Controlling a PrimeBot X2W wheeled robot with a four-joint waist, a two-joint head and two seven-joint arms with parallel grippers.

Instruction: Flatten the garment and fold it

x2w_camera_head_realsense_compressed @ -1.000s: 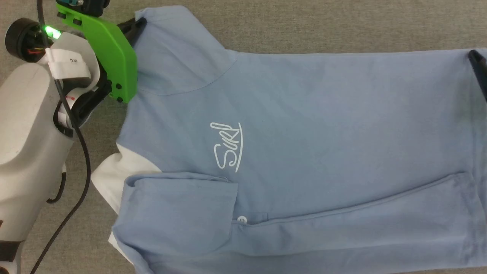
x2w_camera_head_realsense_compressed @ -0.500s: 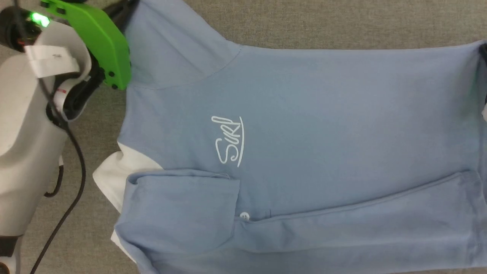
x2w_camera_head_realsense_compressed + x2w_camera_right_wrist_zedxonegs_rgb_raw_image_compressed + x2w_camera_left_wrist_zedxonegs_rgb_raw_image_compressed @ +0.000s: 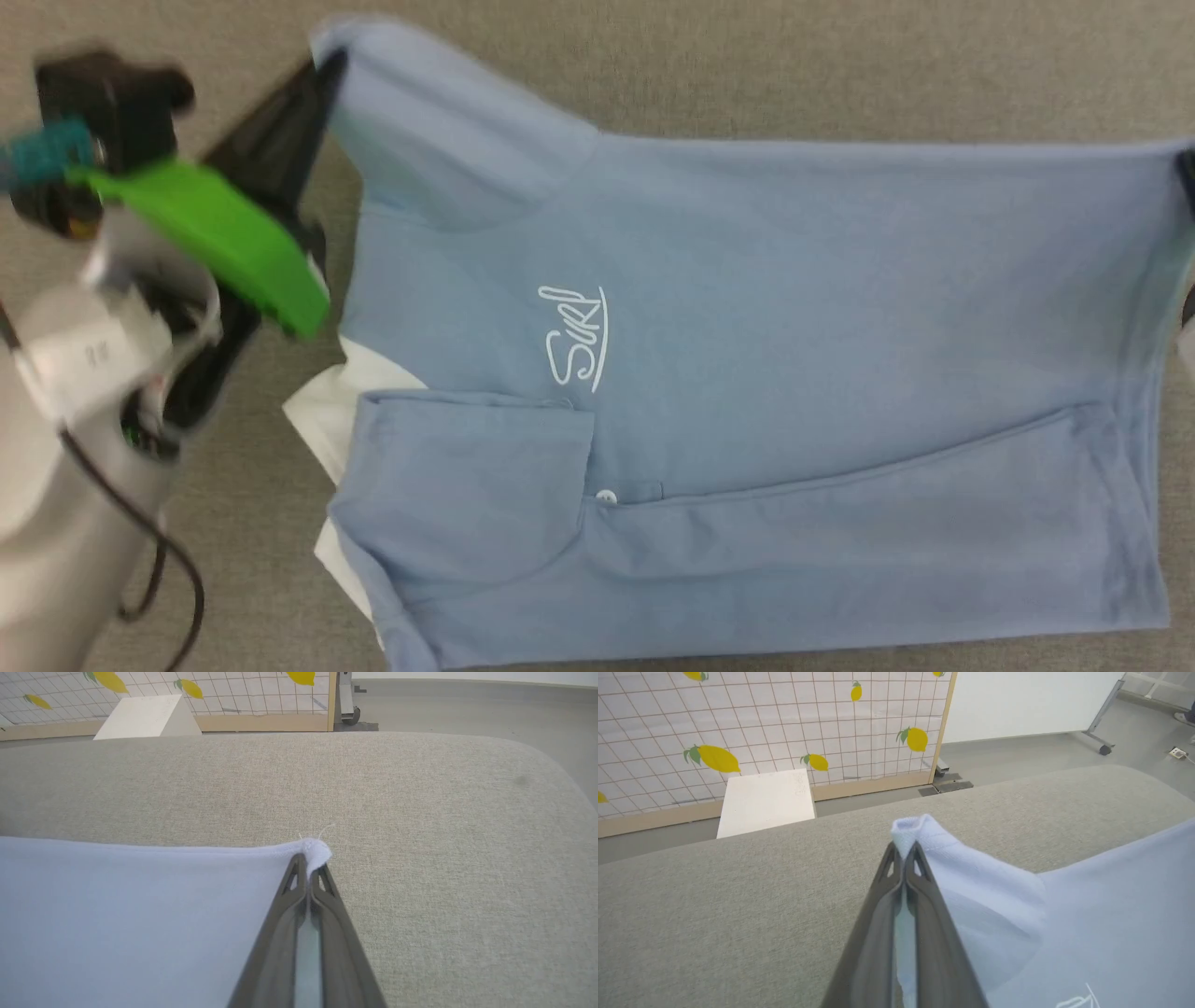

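As the left hand (image 3: 903, 848) grips the garment (image 3: 794, 280), logo (image 3: 576, 338) reading "Surf"

The head camera looks almost straight down at close range on the shirt (image 3: 747, 327) spread over the grey fabric surface (image 3: 747, 75). Each wrist camera sits low, sighting along the left gripper (image 3: 904, 851) or right gripper (image 3: 308, 863) toward the surface's far edge. Both share that edge and the lemon-patterned panel (image 3: 784, 718) beyond.

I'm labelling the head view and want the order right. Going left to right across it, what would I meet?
Left to right: green wrist cover → white collar → logo → right gripper, shut on the shirt's corner.
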